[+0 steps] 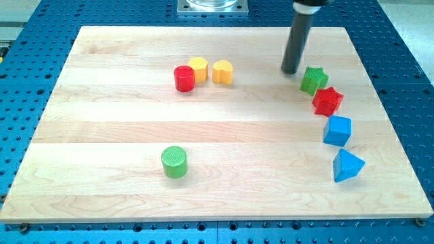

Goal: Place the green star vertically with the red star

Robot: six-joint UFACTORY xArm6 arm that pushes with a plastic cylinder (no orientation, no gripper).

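The green star (313,80) lies near the view's right, touching the red star (328,101), which sits just below and to its right. My tip (290,71) rests on the board just left of the green star and slightly above it, a small gap away. The rod rises toward the view's top.
A blue cube (338,130) and a blue triangular block (347,165) lie below the red star. A red cylinder (184,78), a yellow hexagon (198,68) and a yellow heart (222,71) cluster at the upper middle. A green cylinder (174,162) sits lower left. The wooden board (102,122) lies on a blue perforated table.
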